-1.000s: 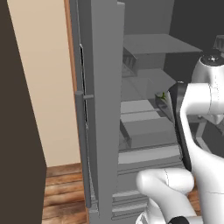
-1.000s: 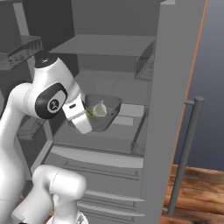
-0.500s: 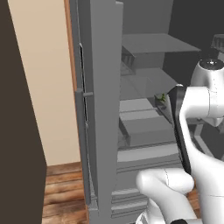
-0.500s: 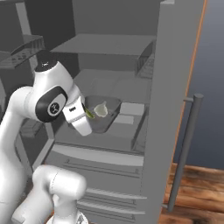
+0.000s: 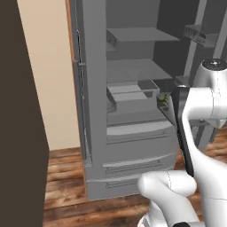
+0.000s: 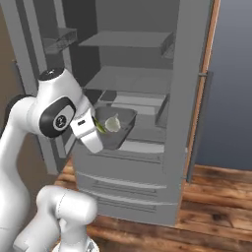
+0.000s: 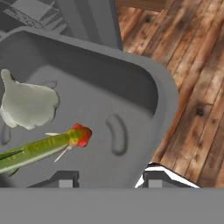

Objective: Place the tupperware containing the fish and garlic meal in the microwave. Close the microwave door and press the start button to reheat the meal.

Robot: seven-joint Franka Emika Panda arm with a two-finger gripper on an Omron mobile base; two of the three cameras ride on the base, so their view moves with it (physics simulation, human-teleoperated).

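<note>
gripper (image 7: 105,178): closed on the near rim of the tub, one tip inside the wall and one outside, jaws part-way apart around it
tub (image 6: 116,127): held out in front of the open fridge, clear of the shelves, roughly level; in the hand view it spreads from the tips up toward 11 o'clock
meal: pale garlic (image 7: 28,104) at 10 o'clock from the tips, green fish (image 7: 41,148) with a red end at 9 o'clock, both on the tub floor
change since earlier: the tub and hand have come further out of the fridge (image 5: 128,133) as the whole robot has backed away; in the right base view the tub has stayed in the same spot; grip unchanged
beyond the tub: wood floor (image 7: 192,78) at 1 to 3 o'clock in the hand view
fridge door (image 6: 194,83): open, at 3 o'clock of the tub in the right base view
</note>
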